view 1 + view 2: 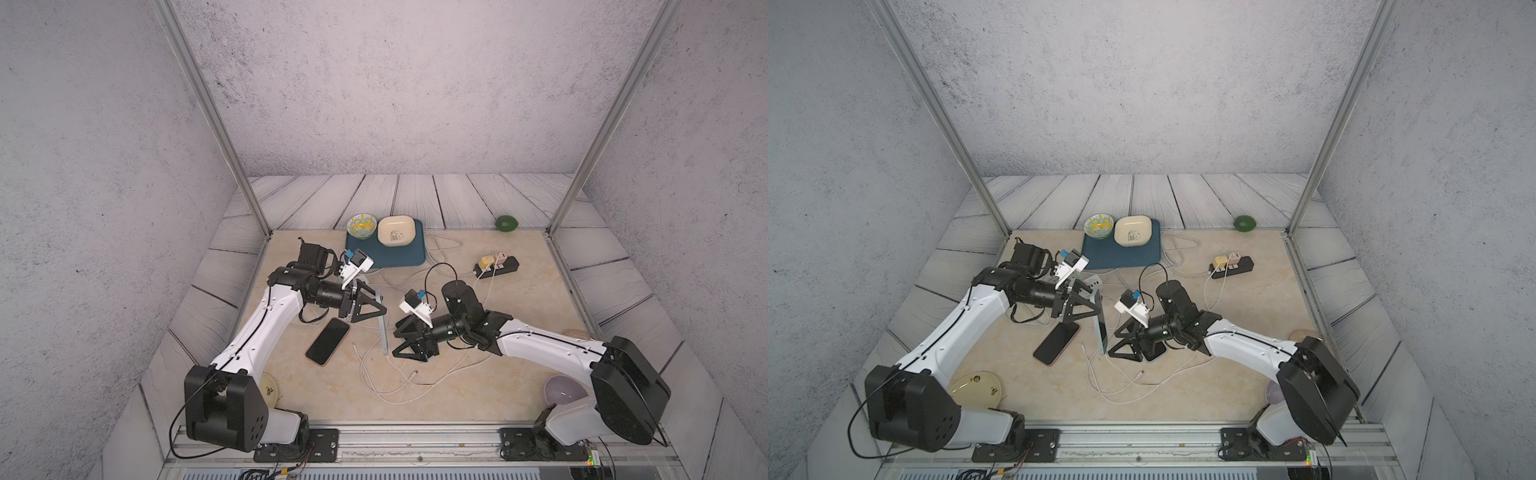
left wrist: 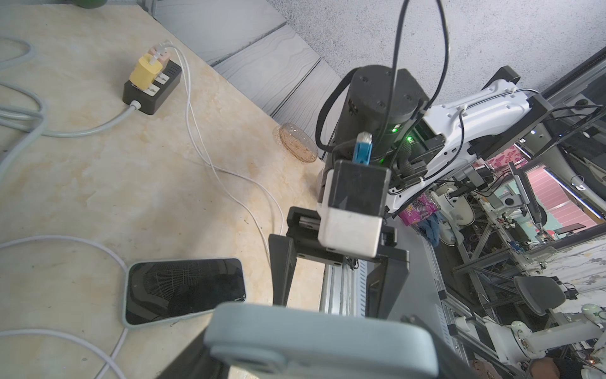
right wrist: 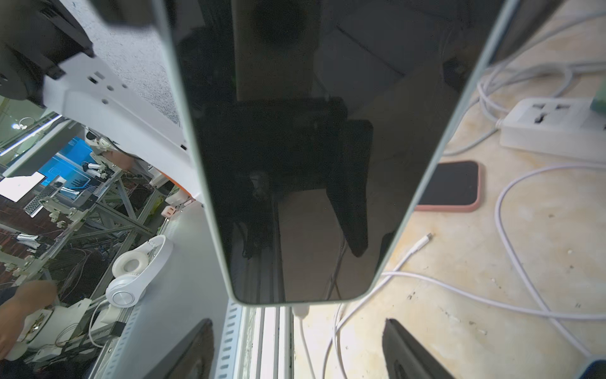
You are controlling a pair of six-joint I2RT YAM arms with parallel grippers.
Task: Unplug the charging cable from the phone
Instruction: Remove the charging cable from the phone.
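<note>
My left gripper (image 1: 379, 309) (image 1: 1099, 309) is shut on the phone (image 1: 382, 328) (image 1: 1101, 332), a dark-screened handset in a pale green case, and holds it on edge above the table. The case's back fills the bottom of the left wrist view (image 2: 321, 338); its screen fills the right wrist view (image 3: 295, 164). The white charging cable's plug (image 3: 301, 310) sits in the phone's lower end. My right gripper (image 3: 301, 351) (image 1: 395, 343) is open, with one finger on each side of that plug and no contact.
A pink-cased phone (image 1: 328, 340) (image 3: 449, 187) and another green-cased one (image 2: 185, 288) lie flat on the table. White cables loop across the table (image 1: 399, 390), one with a loose plug (image 3: 426, 238). A black power strip (image 1: 496, 266), a white strip (image 3: 551, 128) and a blue tray (image 1: 411, 257) stand behind.
</note>
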